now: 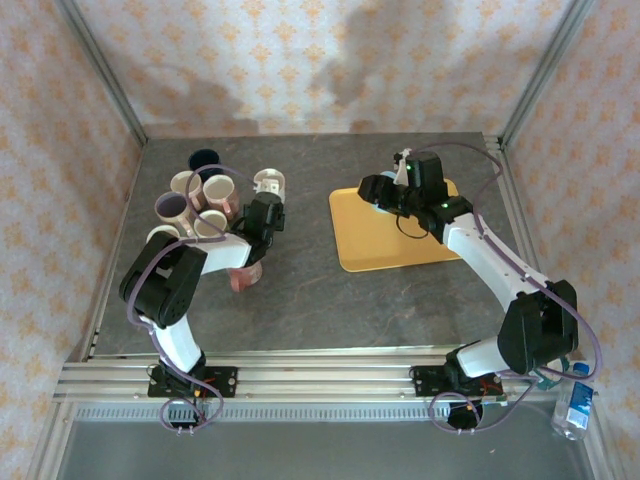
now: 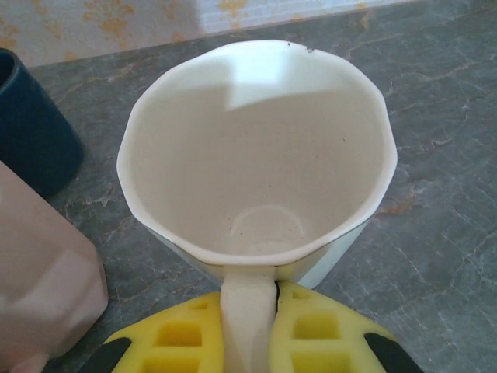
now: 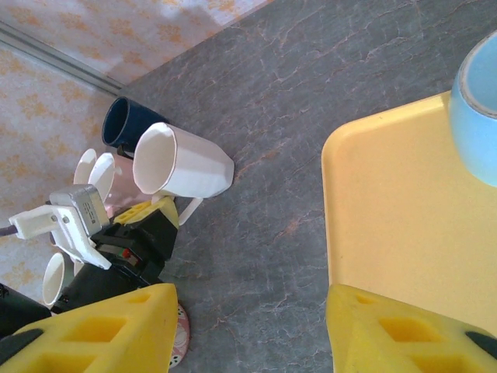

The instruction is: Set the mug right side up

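Mug cluster [image 1: 195,205]: several mugs packed together at the far left of the surface [image 1: 300,300], mouths up; a dark blue mug [image 2: 31,132] stands at the far end of the group.
Left end effector [image 2: 248,338]: clamped on the handle [image 2: 248,311] of the white mug, one yellow finger [image 2: 182,338] on each side of it.
White mug [image 2: 256,171]: just right of the cluster and far of the left wrist, upright with its mouth up. Whether its base touches the surface I cannot tell.
Step, as I judge it: turn done, the mug is now upright.
Handling: it looks like glazed ceramic with faceted walls, so stiff, fairly heavy, slick and easily chipped. A small nick seems to mark the far rim.
Where to hold: the handle is a sound hold for turning, but it is narrow, so the body could swing around it. A soft set-down on the base would suit.
Risk: the neighbouring mugs are close on the left and could be knocked.
Yellow tray [image 1: 390,240]: right of centre, flat on the surface.
Right end effector [image 3: 256,334]: jaws apart with nothing between them, hovering over the tray's left edge.
Light blue mug [image 3: 477,116]: on the tray, at its far side.
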Available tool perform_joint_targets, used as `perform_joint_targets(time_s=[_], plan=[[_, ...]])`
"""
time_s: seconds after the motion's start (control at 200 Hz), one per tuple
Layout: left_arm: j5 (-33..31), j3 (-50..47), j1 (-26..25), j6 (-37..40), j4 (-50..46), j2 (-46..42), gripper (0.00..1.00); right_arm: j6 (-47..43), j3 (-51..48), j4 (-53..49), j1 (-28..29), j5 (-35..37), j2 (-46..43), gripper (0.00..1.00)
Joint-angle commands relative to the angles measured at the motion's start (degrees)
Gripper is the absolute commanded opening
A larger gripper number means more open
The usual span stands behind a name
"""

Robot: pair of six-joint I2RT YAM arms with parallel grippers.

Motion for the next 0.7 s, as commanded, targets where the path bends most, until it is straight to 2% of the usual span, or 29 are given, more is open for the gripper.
perform_joint_targets(time_s=[0.0,0.085,0.215,0.385,0.545,0.691], plan=[[-2.62,-0.36,0.09,0.16,9.18,0.63,0.13,-0.21,2.40,0.52,-0.08,-0.41,-0.54,0.54],[-2.65,-0.52,0.10,-1.07,8.89,0.68,0.23,-0.19,2.80,0.43,-0.11,-0.41,-0.50,0.54],[-1.99,-0.47,0.09,-2.19,5.84,0.14,0.45,-0.45,3.03,0.22,-0.10,-0.21,-0.61,0.54],[-1.07,-2.56,0.13,-2.10,6.50,-2.30,0.62,-1.63,4.04,-1.55,-0.12,0.03,0.61,0.54],[-0.96,-6.25,-0.81,-2.07,6.44,-7.72,0.66,-2.31,4.16,-2.67,-0.10,1.97,0.14,0.54],[-2.48,-8.98,-4.92,1.19,3.25,-14.61,0.66,-3.57,5.12,-6.04,-0.08,4.17,-0.59,0.54]])
